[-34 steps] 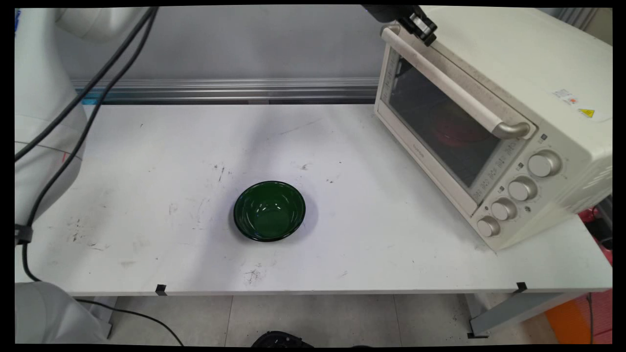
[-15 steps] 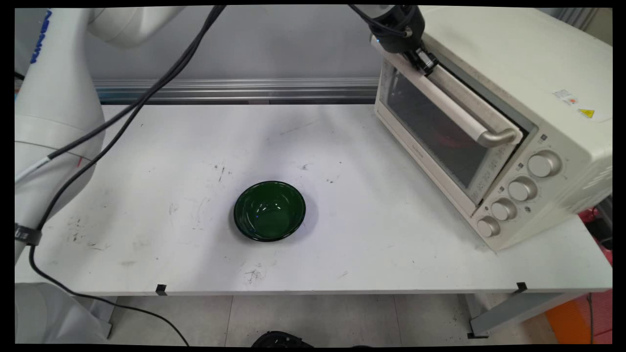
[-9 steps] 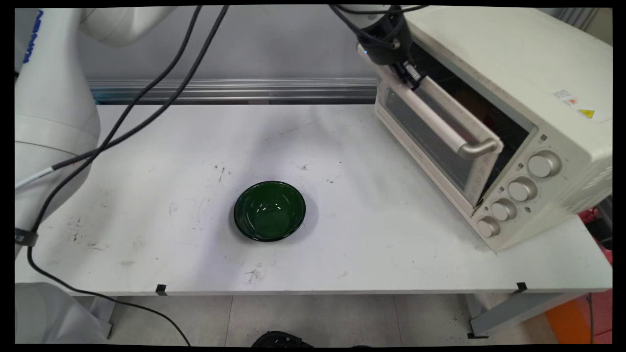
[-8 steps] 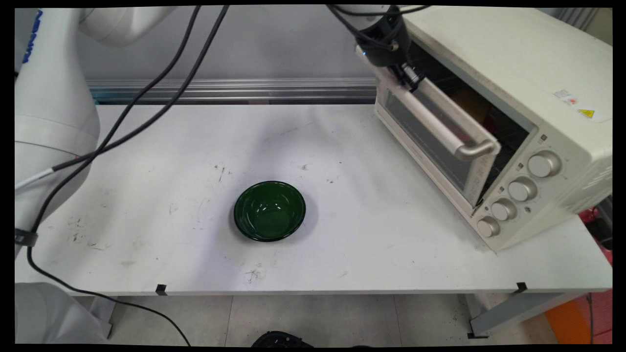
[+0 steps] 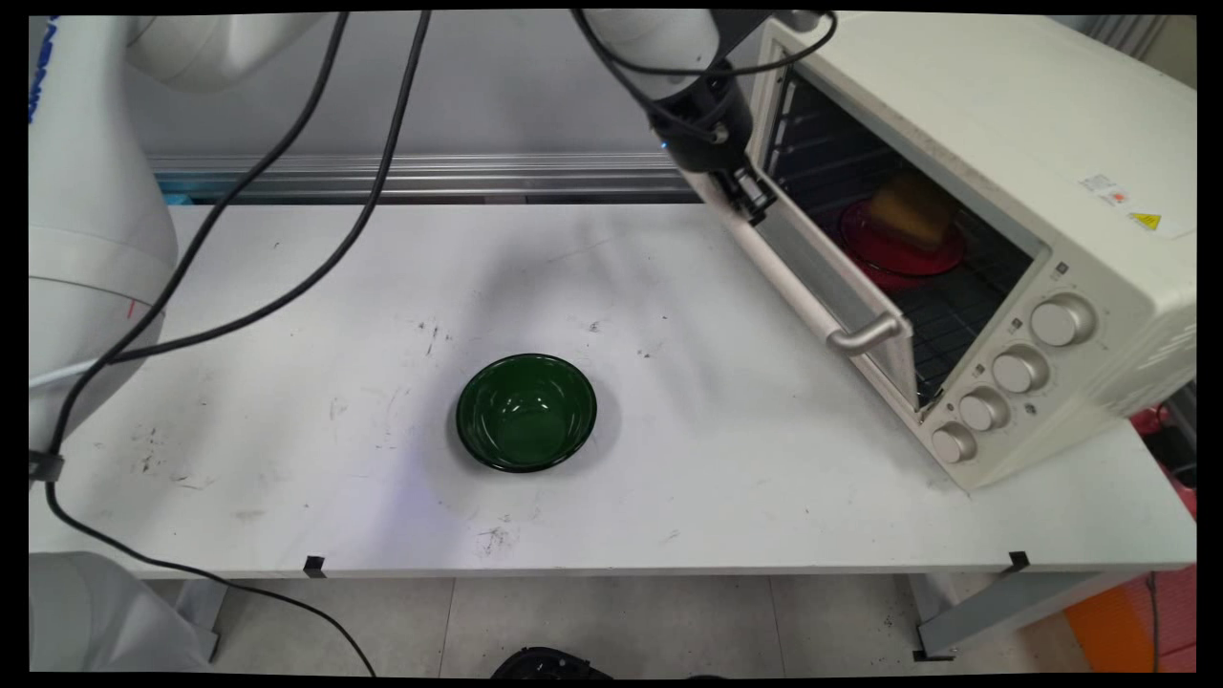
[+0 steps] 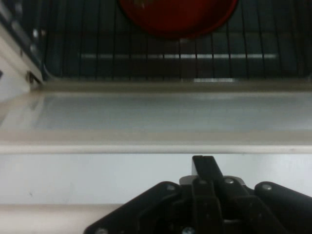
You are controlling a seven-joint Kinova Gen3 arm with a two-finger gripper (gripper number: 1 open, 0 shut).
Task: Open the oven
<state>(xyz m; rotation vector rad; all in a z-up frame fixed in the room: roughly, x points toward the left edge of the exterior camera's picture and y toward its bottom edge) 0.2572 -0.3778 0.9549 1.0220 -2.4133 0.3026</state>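
My gripper sits at the far end of the cream toaster oven's door handle. In the hand view its fingers are shut together, with their tips resting over the pale handle bar. The oven door hangs well open, tilted down toward the table. Inside, on the wire rack, stands a red plate with a yellowish-brown piece of bread on it.
A dark green bowl stands empty on the white table, left of the oven. Several knobs line the oven's front right side. Black cables hang from the arm at the upper left.
The oven door has swung from shut to well open. My gripper moved down and left with the handle, uncovering the red plate and the bread inside.
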